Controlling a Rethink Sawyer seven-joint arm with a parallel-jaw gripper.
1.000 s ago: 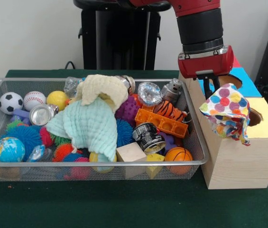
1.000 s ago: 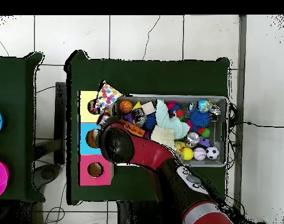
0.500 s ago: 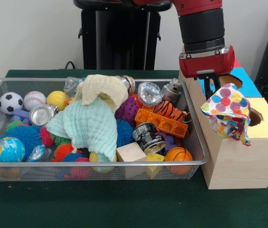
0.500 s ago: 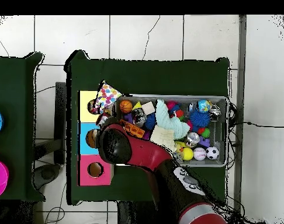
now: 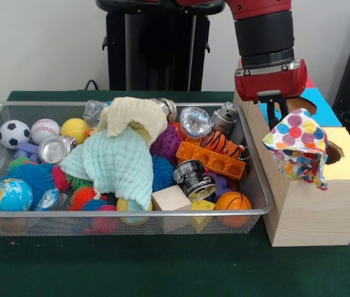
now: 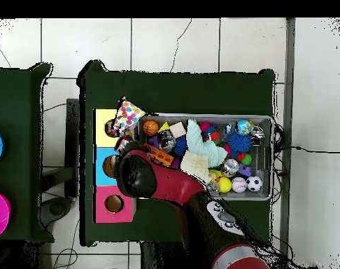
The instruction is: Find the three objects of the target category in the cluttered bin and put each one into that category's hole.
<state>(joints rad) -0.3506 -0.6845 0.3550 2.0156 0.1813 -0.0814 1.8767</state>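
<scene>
My gripper [image 5: 277, 124] hangs over the near end of the pale wooden box, just right of the wire mesh bin [image 5: 125, 212]. It is shut on the top of a white cloth bundle with red, blue, yellow and green dots [image 5: 298, 145], which hangs over the yellow face beside the round hole [image 5: 334, 151]. In the overhead view the bundle [image 6: 129, 112] lies between the yellow hole [image 6: 111, 128] and the bin [image 6: 273, 157]; my arm [image 6: 138, 174] hides the gripper. No other printed bundle shows in the bin.
The bin holds a cream cloth [image 5: 134, 114], a mint-green cloth [image 5: 116, 164], balls, cans, an orange brick and a wooden block. The blue face [image 5: 317, 105] and red face [image 5: 309, 80] lie farther along the box.
My gripper and the dotted bundle have hardly moved. Nothing in the bin has moved.
</scene>
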